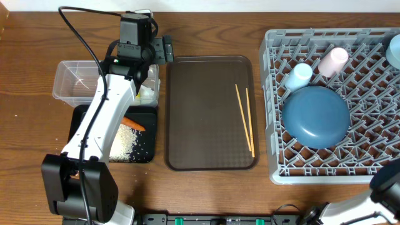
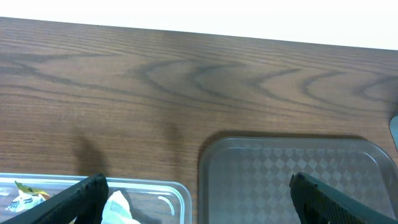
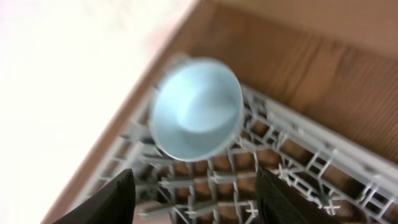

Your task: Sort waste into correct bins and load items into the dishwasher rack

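Grey lattice rack [image 3: 298, 163], round pale-blue bowl [image 3: 196, 109] inside, blurred. Right gripper [image 3: 194, 190] parted, seemingly empty; left gripper [image 2: 198, 190] wide, empty.

The brown tray [image 1: 200, 112] lies bare across its left and middle, open from above. Two chopsticks [image 1: 245, 119] line its right side. Left of it, the left arm [image 1: 103, 119] overhangs the black tray [image 1: 148, 140] and clear tub [image 1: 62, 81]; right of it, the plate [image 1: 315, 117] fills much of the rack [image 1: 375, 156].

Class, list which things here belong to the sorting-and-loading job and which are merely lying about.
Job: chopsticks, blue plate, light blue cup, pinkish cup, bowl, rack, clear tub, black tray, carrot, rice, wrapper.
Lying about: brown serving tray, table.
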